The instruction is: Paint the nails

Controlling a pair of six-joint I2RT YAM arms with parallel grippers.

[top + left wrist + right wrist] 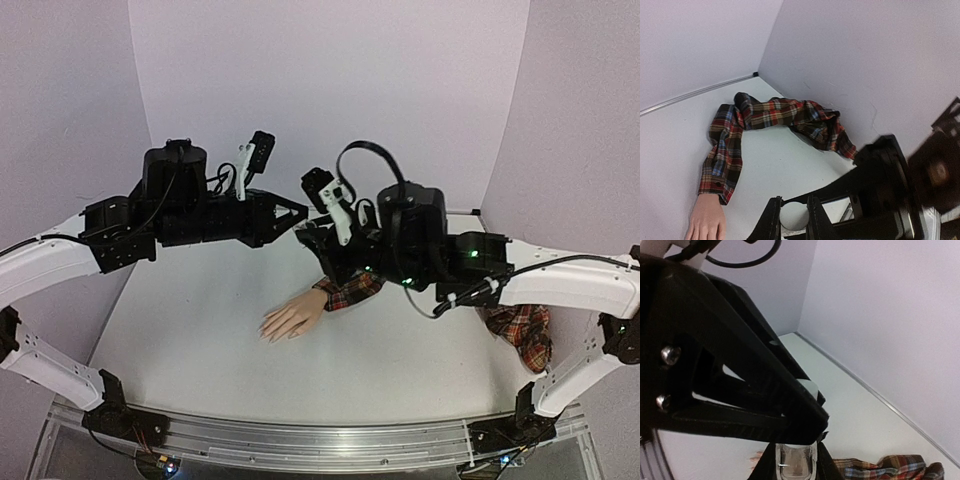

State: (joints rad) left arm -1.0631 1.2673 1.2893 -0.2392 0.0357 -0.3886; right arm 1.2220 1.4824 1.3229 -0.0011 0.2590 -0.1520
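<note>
Above the middle of the table (200,360) the two arms meet tip to tip. The right gripper (796,471) is clamped around a small clear bottle (796,459), and the left gripper (793,226) has its fingers pinched tight on the bottle's white cap (792,214). Below them, the mannequin hand (293,318) lies flat on the tabletop at the end of a red plaid sleeve (350,290), its fingers pointing toward the left arm's side. The nails (268,329) are too small for me to make out and sit well apart from both grippers.
</note>
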